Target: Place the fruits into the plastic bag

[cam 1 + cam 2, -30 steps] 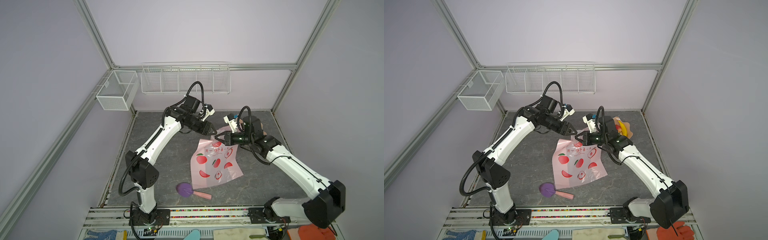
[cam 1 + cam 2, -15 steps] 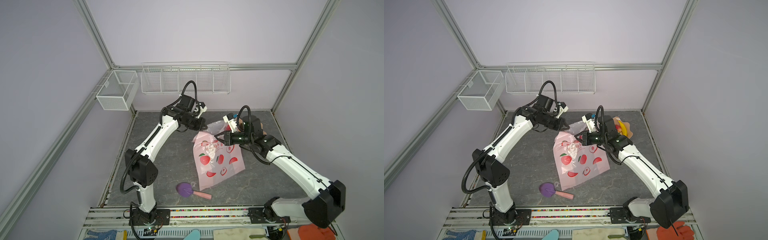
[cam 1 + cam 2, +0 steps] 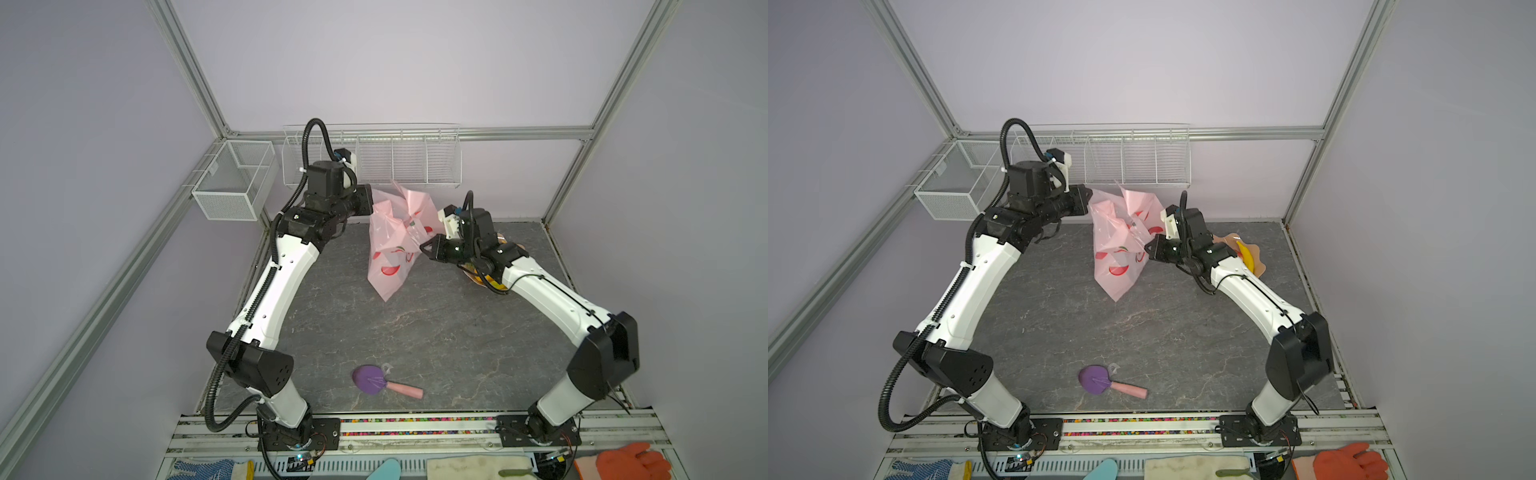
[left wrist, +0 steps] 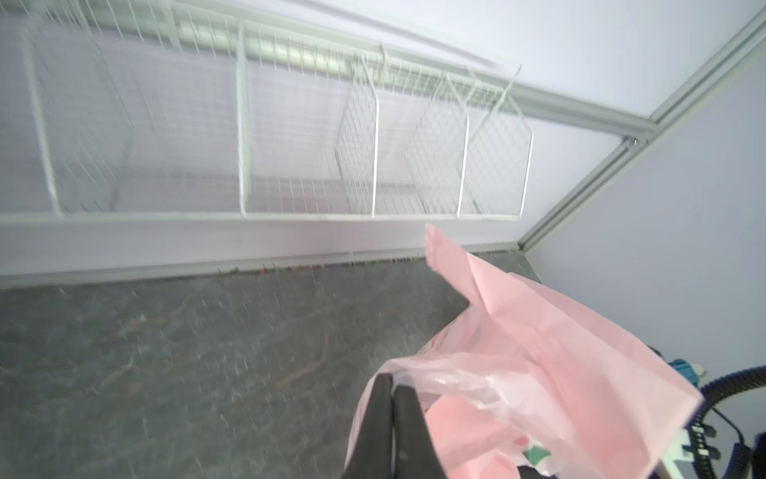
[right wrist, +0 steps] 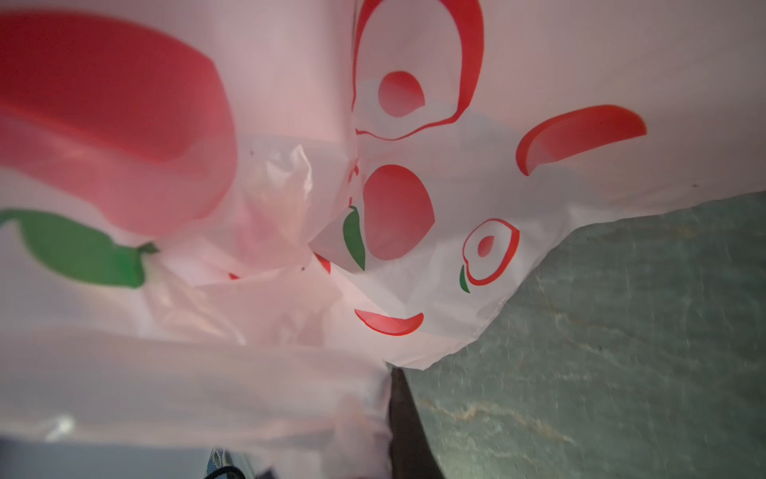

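Observation:
The plastic bag (image 3: pixel 390 257) (image 3: pixel 1117 257), pale pink with red peach prints, hangs upright off the grey table, crumpled at the top and held between both grippers. My left gripper (image 3: pixel 370 203) (image 4: pixel 393 379) is shut on the bag's upper edge (image 4: pixel 539 352) at the back left. Lower down on the right, my right gripper (image 3: pixel 424 248) (image 5: pixel 387 373) is shut on the bag's other side (image 5: pixel 414 207). Of the fruits, only a yellow banana (image 3: pixel 1246 254) shows, lying in a peach bowl (image 3: pixel 1258 268) behind the right arm. The other fruits are hidden.
A purple round-headed tool with a pink handle (image 3: pixel 370 379) (image 3: pixel 1094 378) lies near the front of the table. White wire baskets (image 3: pixel 232 187) (image 3: pixel 374 158) hang on the back and left walls. Gloves (image 3: pixel 627 463) lie beyond the front rail.
The left gripper has shut on the bag's edge and pulled it up and back. The bag has gone from lying flat to hanging upright between the two grippers.

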{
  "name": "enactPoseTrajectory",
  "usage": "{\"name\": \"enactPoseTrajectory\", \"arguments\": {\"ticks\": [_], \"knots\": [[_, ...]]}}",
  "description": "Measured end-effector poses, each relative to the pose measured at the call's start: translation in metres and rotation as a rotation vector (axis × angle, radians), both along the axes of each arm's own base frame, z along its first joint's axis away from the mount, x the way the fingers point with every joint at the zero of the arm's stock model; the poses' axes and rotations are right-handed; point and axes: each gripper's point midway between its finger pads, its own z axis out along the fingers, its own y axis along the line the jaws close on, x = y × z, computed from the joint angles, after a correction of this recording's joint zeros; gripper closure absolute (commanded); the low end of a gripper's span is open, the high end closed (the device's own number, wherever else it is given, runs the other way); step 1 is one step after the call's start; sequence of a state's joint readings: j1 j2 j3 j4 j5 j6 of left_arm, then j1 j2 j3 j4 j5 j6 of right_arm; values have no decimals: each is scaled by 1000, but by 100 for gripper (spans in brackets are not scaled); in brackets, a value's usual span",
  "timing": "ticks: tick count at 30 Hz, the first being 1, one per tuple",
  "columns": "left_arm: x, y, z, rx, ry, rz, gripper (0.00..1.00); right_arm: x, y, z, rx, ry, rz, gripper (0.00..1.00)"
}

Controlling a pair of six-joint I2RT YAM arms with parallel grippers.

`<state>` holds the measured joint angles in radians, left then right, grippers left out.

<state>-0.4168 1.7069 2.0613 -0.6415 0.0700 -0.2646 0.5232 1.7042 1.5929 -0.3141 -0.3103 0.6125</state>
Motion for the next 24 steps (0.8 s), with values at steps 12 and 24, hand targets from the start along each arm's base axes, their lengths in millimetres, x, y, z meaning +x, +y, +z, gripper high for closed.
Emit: {"name": "enactPoseTrajectory", "arguments": {"ticks": [12,24], "knots": [[-112,18,-81,20,47,67,100,-67,-36,1,139,-55,-40,93],[-95,48,-135,120,185,221,100,-77,-38,-92,-54,227,-65,93]]}}
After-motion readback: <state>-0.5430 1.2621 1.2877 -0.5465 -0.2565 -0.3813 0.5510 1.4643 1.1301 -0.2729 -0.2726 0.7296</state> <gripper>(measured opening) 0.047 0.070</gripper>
